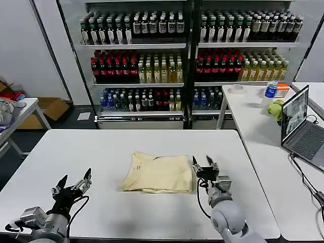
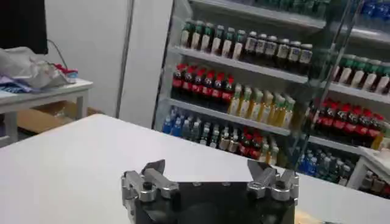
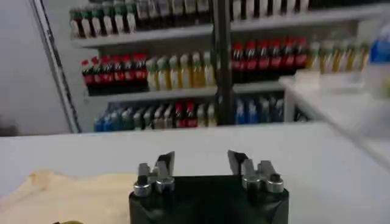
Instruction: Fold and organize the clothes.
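Cloth is lying folded near the middle of the white worktop [image 1: 71,162]: the pale yellow T-shirt [image 1: 159,173] is sitting as a flat, roughly rectangular packet, its collar end turned away from the robot, where a small dark mark is showing by the neckline. Its edges are looking fairly even, with a few soft creases running across the top layer. The right gripper [image 1: 205,165] is hovering just beside the shirt's right edge, apart from the fabric, with its fingers spread and nothing between them; in the right wrist view the same gripper [image 3: 200,162] is showing an open gap, and a corner of the yellow shirt [image 3: 67,195] is lying on the worktop close beside it. The left gripper [image 1: 75,183] is waiting over the near left part of the worktop, well apart from the shirt, its fingers likewise spread wide and holding nothing; the left wrist view is showing that gripper [image 2: 210,173] above bare white surface. Behind the worktop, glass-fronted coolers [image 1: 142,61] are standing stocked with rows of bottles. On a neighbouring table to the right, a laptop [image 1: 302,126] is sitting open.
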Tool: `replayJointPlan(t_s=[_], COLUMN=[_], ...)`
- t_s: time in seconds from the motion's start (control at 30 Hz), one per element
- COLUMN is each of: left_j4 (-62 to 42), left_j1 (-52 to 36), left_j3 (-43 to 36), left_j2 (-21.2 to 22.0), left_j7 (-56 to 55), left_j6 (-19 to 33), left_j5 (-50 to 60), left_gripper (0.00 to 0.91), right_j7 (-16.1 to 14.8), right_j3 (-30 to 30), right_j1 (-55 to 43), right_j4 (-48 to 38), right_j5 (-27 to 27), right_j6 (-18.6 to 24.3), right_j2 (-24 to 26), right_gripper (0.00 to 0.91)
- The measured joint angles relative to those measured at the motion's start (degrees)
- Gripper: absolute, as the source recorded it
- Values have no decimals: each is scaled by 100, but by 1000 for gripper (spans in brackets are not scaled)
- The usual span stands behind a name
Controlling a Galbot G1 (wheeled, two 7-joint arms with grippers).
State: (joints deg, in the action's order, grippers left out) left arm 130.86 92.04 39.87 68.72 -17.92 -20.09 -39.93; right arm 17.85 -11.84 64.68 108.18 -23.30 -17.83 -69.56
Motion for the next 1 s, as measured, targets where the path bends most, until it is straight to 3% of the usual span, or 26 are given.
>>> replayJointPlan(t_s=[0.23, 0.4, 0.67, 1.0], left_j4=[50, 58, 39, 128], left_j1=[17, -24, -27, 68], left_j3=[-49, -101, -160, -138], left_j2=[-121, -227, -322, -360], left_j7=[252, 486, 630, 718], left_j6=[3, -1, 62, 89], left_j5=[111, 232, 448, 638], left_gripper=[907, 907, 907, 907], right_j7=[-117, -213, -330, -341], right_j3=[-375, -710, -1153, -1354], right_j1=[692, 1298, 1994, 2330], right_j4=[594, 1053, 1508, 1763], right_j5=[825, 1129, 1246, 1134], right_j6=[636, 936, 1122, 1053], right_j2=[53, 28, 74, 17], right_gripper=[907, 907, 907, 907])
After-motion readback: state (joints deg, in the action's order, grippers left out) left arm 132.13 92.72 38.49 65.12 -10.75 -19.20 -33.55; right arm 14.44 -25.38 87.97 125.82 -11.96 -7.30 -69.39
